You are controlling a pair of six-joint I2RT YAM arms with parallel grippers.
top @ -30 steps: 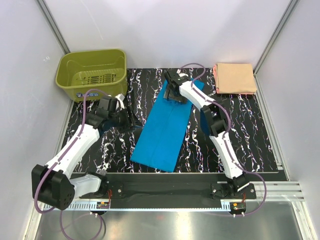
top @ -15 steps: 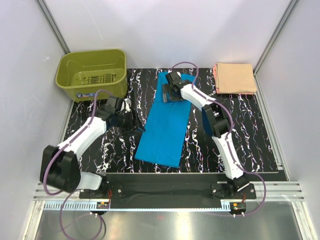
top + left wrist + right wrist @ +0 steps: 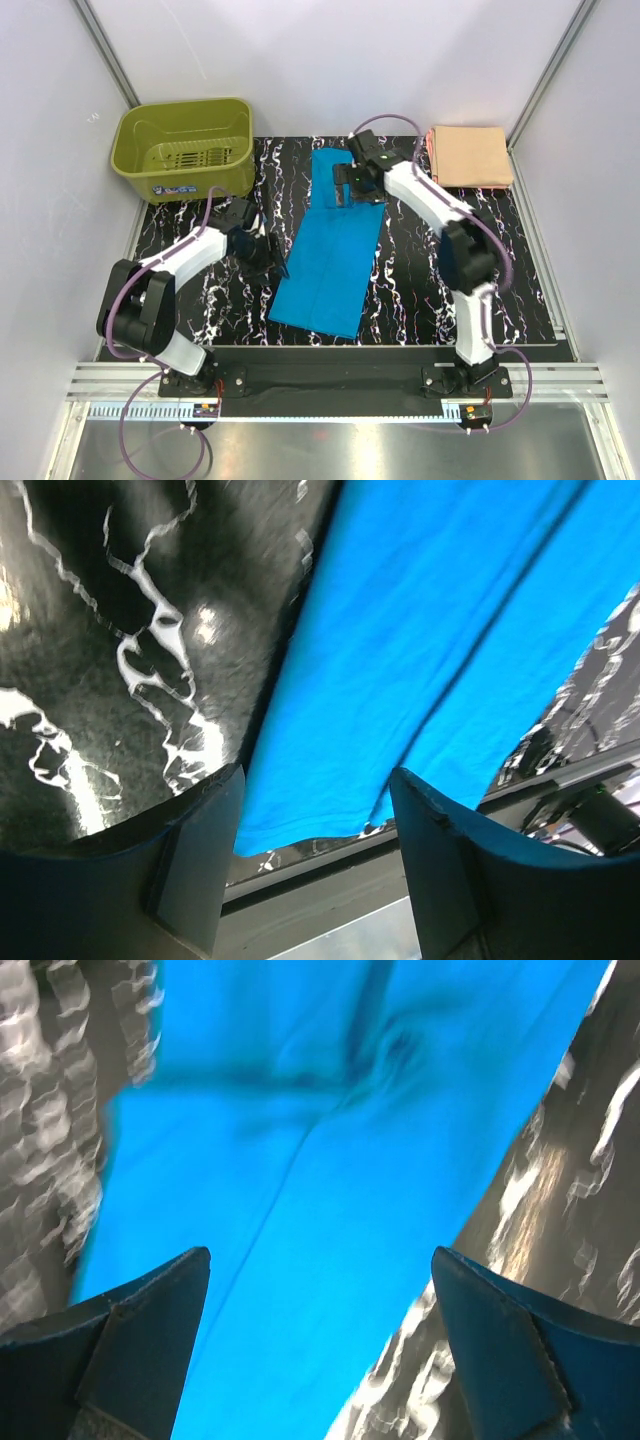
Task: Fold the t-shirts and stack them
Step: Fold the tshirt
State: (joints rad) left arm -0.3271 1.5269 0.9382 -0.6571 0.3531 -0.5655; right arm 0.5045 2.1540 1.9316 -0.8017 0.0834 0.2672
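1. The turquoise t-shirt [image 3: 335,245] is being shown as a long folded strip lying flat on the black marbled worktop [image 3: 410,295]. It is slanting from the far middle toward the near edge. A second ago its far end was partly hidden under the right arm; now it is still being partly hidden there.
2. The right end effector [image 3: 348,185] is being held over the far part of the strip, much where it was a second ago. Since then the right arm's elbow has been swung out to the right.
3. In the right wrist view the fingers [image 3: 130,1360] are being kept wide apart, with nothing gripped and only blue cloth below them. The cloth is not being touched.
4. The left end effector [image 3: 268,262] is being seen just beside the strip's left edge, nearer to it than a second ago. In the left wrist view its fingers [image 3: 190,860] are being held apart with nothing grasped, and the shirt's edge is being framed between them.
5. The peach t-shirt [image 3: 470,155] is being seen folded square in the far right corner, well apart from the turquoise one and unmoved.
6. The olive-green basket [image 3: 185,145] is being seen at the far left. A small label [image 3: 178,188] is being carried on its near wall, and its writing is too small to be read.
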